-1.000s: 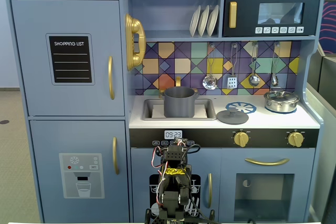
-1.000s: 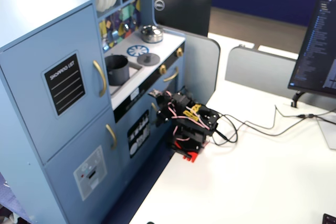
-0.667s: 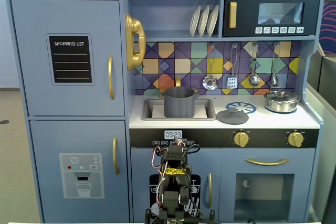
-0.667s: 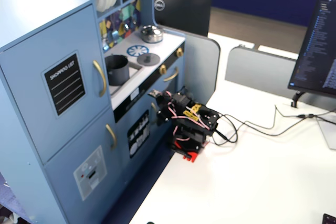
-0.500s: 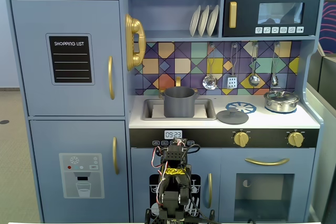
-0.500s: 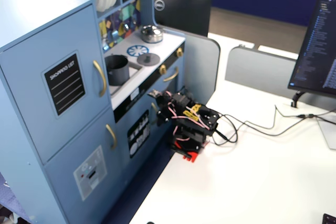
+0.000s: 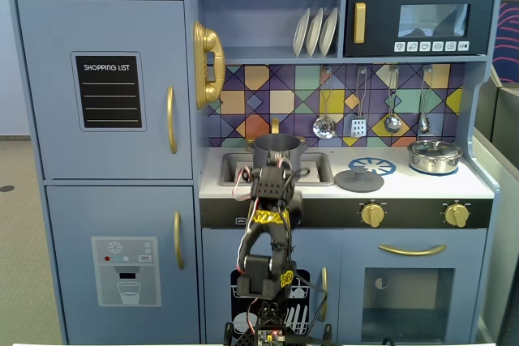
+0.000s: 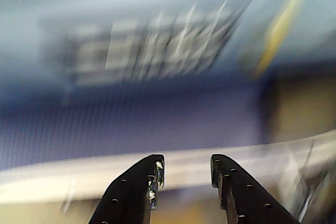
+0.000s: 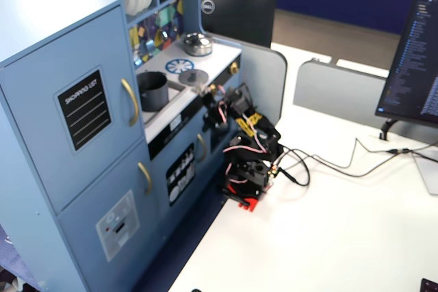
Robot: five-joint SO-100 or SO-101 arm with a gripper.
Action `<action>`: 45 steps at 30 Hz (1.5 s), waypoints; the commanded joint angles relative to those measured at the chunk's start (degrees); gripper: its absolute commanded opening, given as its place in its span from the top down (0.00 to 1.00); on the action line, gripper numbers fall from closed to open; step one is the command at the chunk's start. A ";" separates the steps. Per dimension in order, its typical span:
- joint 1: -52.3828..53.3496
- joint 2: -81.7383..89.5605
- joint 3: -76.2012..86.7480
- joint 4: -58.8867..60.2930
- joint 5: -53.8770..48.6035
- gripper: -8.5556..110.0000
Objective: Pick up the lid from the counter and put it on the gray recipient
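Observation:
The flat dark-gray lid [image 7: 359,179] with a small knob lies on the counter, right of the sink and in front of the blue-and-white burner mark [image 7: 372,166]. It also shows in the other fixed view [image 9: 194,78]. The matte gray pot [image 7: 277,151] stands in the sink, also seen from the side [image 9: 153,90]. My arm [image 7: 268,200] stands upright in front of the cabinet, its top reaching counter level. My gripper [image 8: 186,166] is open and empty, facing the blurred lower cabinet door. From the side it [image 9: 217,117] hangs near the counter's front edge. Neither lid nor pot shows in the wrist view.
A shiny steel pot [image 7: 435,155] with its own lid stands at the counter's right end. Utensils [image 7: 358,126] hang on the backsplash above the counter. Gold knobs [image 7: 372,214] stick out of the counter front. A white table [image 9: 328,230] carries the arm base and cables.

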 commanded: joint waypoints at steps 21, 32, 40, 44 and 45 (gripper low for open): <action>26.37 -2.99 22.68 -86.66 7.38 0.88; 26.63 -12.92 20.39 -96.77 10.37 0.70; 25.66 -21.62 16.96 -102.30 9.84 0.70; 25.58 -26.10 13.97 -103.97 9.23 0.70; 25.58 -27.07 13.45 -104.33 8.96 0.70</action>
